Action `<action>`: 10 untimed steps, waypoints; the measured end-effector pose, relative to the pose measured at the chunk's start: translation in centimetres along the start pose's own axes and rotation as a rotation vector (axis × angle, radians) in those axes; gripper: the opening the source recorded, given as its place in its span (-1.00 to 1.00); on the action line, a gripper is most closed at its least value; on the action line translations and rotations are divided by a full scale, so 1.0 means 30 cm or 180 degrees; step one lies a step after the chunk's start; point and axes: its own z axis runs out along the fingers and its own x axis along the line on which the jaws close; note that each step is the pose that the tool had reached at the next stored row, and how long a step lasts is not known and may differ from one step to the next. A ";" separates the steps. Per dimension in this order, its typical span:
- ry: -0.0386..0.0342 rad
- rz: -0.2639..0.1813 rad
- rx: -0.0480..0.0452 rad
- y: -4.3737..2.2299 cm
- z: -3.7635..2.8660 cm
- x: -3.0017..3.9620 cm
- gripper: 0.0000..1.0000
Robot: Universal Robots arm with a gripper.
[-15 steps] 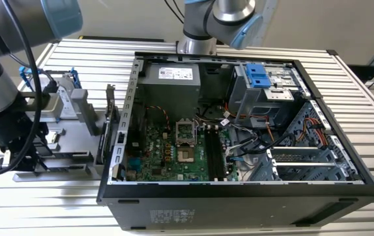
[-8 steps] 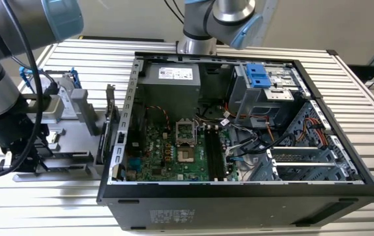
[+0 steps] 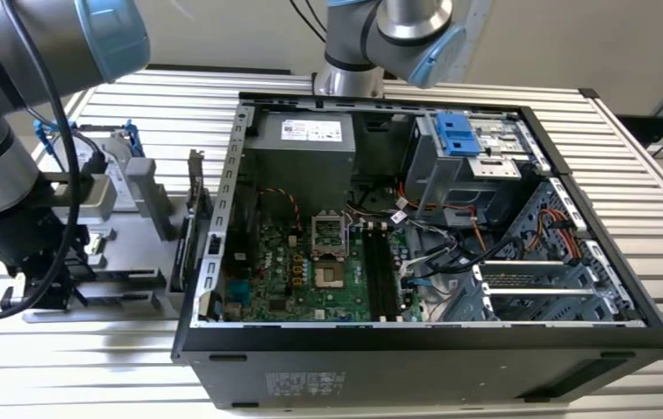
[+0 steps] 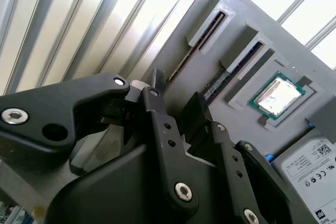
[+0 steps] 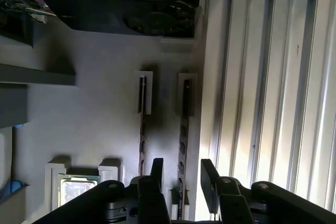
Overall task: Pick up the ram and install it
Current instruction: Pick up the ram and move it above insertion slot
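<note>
In the exterior view, the grey arm (image 3: 6,131) with its blue joint cap bends down at the exterior view's left, over a pale grey moulded holder (image 3: 116,288). The holder stands just beside an open black computer case (image 3: 425,349) on a ribbed aluminium counter (image 3: 645,175). Inside the case lies a green motherboard (image 3: 297,271) with long black slots (image 3: 380,271) running along it.

The first wrist view looks along the holder's matt grey face. The ram (image 5: 184,129), a thin dark stick with a row of small chips, stands on edge in a raised slot near the holder's outer edge. A second stick (image 5: 142,129) sits in the slot beside it. The gripper (image 5: 182,169) hangs over the ram's near end, and its black fingers (image 5: 156,169) stand apart, one on each side of the ram, with a gap left on both sides. A black graphics card (image 5: 126,9) lies at the holder's far end, and a square silver processor (image 5: 79,188) sits in a framed pocket.

The second wrist view shows the bolted black linkage of the gripper (image 4: 176,98) from the other side. The ram (image 4: 199,45) runs towards the space between the fingers (image 4: 156,85), and the second stick (image 4: 220,81) is parallel to it. Beyond lie the shiny processor (image 4: 277,97) and a labelled metal hard drive (image 4: 310,169).
</note>
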 end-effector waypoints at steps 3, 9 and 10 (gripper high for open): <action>0.0000 0.0000 0.0000 0.000 0.007 0.000 1.00; 0.0000 0.0000 0.0000 -0.001 0.017 0.000 1.00; 0.0000 0.0000 0.0000 -0.001 0.019 0.000 1.00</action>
